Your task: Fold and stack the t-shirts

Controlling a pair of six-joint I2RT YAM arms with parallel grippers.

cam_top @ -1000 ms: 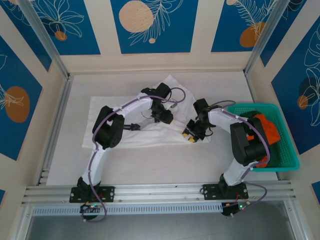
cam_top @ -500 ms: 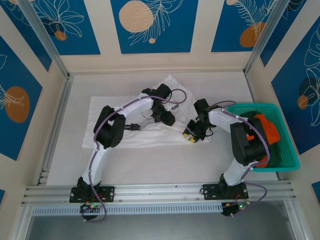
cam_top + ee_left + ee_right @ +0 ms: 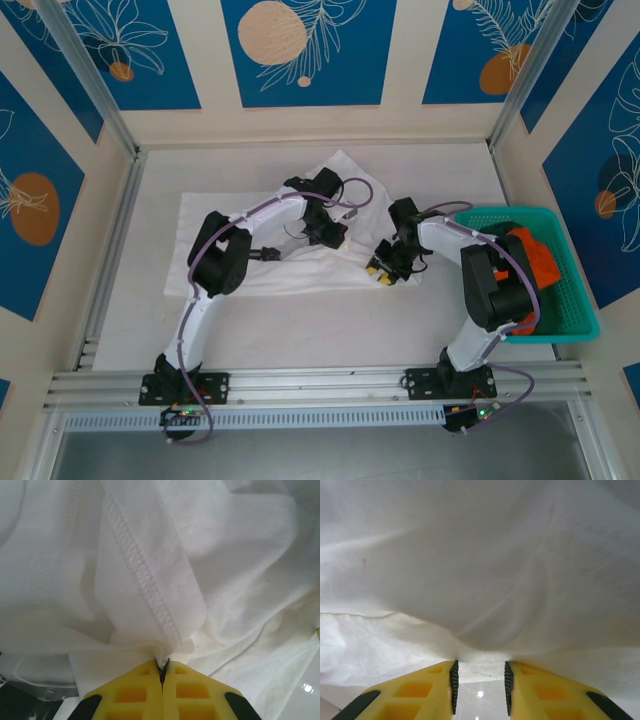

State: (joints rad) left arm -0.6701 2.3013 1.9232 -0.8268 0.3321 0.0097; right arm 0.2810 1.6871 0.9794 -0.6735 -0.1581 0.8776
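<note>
**A:** Nearest to us, the right fingers (image 3: 447,681) stand a little apart at the edge of the white t-shirt (image 3: 215,215). Do they hold anything?

**B:** No, nothing. Just beyond, the left fingers (image 3: 161,670) are pressed together on a hemmed fold of it. The shirt lies spread on the middle of the desk (image 3: 300,330).

**A:** What is the risk?

**B:** I think the thin fold can slip out if the left arm pulls hard. The orange t-shirt (image 3: 535,258) lies in the basket (image 3: 500,212).

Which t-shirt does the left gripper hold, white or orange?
The plain white cloth t-shirt on the table: the left gripper pinches its stitched hem. The bright orange t-shirt lies in the teal plastic basket.
</note>
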